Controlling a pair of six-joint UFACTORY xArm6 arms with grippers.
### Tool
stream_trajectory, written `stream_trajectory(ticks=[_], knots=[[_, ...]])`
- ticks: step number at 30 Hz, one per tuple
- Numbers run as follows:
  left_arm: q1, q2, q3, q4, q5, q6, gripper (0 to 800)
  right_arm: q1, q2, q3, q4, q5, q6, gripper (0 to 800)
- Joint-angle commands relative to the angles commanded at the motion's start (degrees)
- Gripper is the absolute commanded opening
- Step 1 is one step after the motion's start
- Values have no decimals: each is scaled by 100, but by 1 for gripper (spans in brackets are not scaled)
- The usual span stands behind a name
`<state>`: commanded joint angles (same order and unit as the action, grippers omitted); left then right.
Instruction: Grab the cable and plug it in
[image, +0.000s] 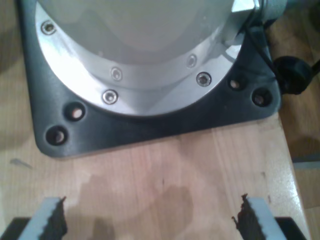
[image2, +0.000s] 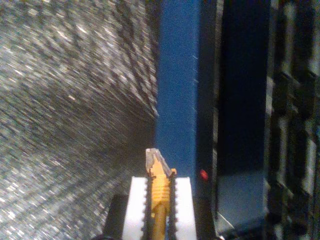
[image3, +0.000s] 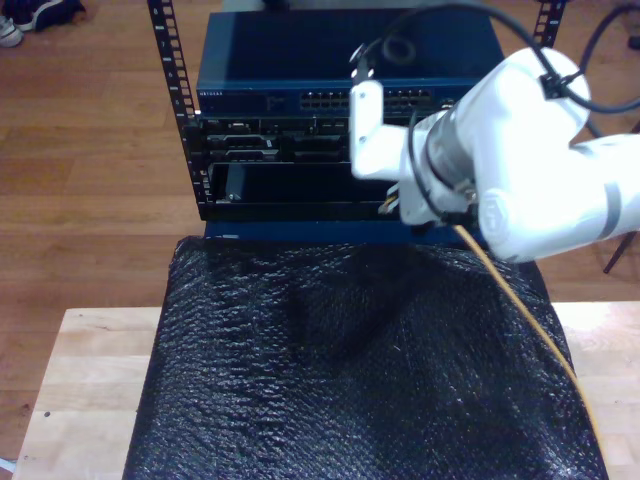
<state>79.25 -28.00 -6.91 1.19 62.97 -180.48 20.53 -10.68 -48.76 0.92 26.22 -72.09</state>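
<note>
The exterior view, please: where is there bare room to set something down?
The black bubble-wrap mat lies mostly bare, bordered by light wooden table strips on both sides of the exterior view. It is crowded by the equipment rack, where my second gripper holds the yellow-orange cable.

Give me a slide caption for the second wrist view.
My second gripper clamps the yellow-orange cable, its clear plug pointing toward the blue rack unit.

We see a pale, smooth wooden tabletop (image: 200, 165) under a brushed metal flange (image: 150, 95) on a matt black plate (image: 150, 132). The mat (image3: 350, 370) looks rough, glinting black — the cable (image2: 159, 192) ribbed yellow-orange, its plug (image2: 154, 157) clear plastic.
</note>
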Motion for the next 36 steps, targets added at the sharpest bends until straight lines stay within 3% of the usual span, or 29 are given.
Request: stream_trajectory(ticks=[4,14,31,36], knots=[[0,0,0,0,-9,0,800,-44,167,53,-334,-378,9,0],[0,0,0,0,-9,0,800,-334,185,-167,-325,-422,62,0],[0,0,0,0,-9,0,800,-299,167,-9,-378,-1134,88,0],[0,0,0,0,-9,0,800,-299,132,202,-826,-1424,88,0]])
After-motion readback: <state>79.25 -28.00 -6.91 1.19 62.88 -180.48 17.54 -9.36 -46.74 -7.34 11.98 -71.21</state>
